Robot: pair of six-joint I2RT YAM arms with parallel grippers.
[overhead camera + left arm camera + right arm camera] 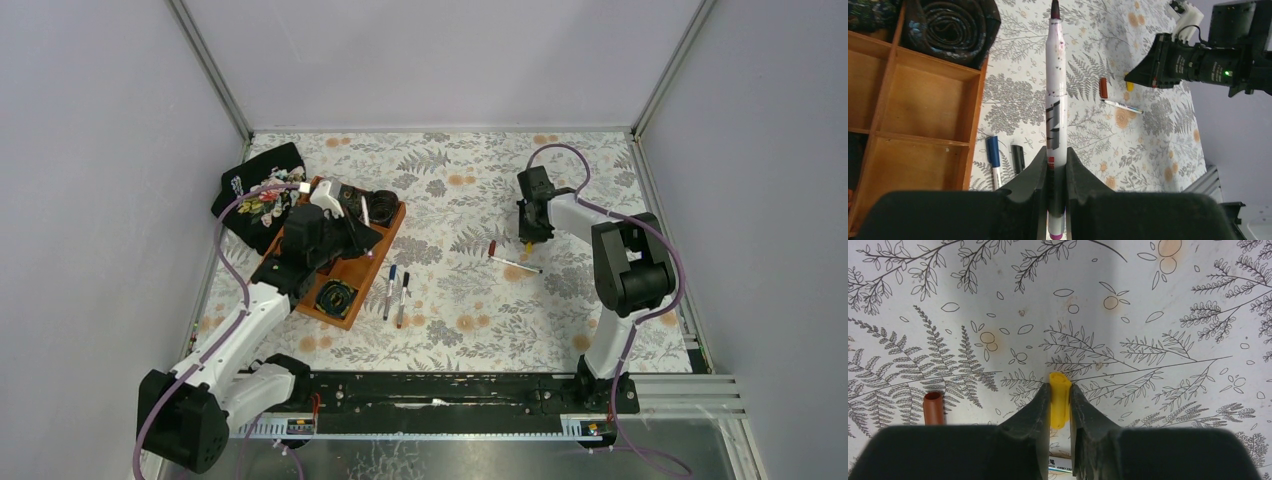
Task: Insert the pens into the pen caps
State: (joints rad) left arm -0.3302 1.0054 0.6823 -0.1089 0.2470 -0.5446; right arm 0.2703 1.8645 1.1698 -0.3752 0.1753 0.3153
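My left gripper (1055, 152) is shut on a white pen (1055, 95) with a dark purple tip and a magenta end, held above the table by the wooden tray (352, 270). My right gripper (1060, 387) is shut on the yellow cap (1060, 399), held just above the table; it also shows in the top view (530, 235). The red cap (492, 248) lies by a thin uncapped pen (517, 264), left of the right gripper. Two pens lie side by side right of the tray, one with the blue cap (392, 271) on it, one with the black cap (405, 278).
The tray holds rolled ties (950, 25) and has bare compartments (923, 100). A black floral cloth (255, 195) lies at the back left. Grey walls close in the left, back and right sides. A metal rail (450, 390) runs along the near edge.
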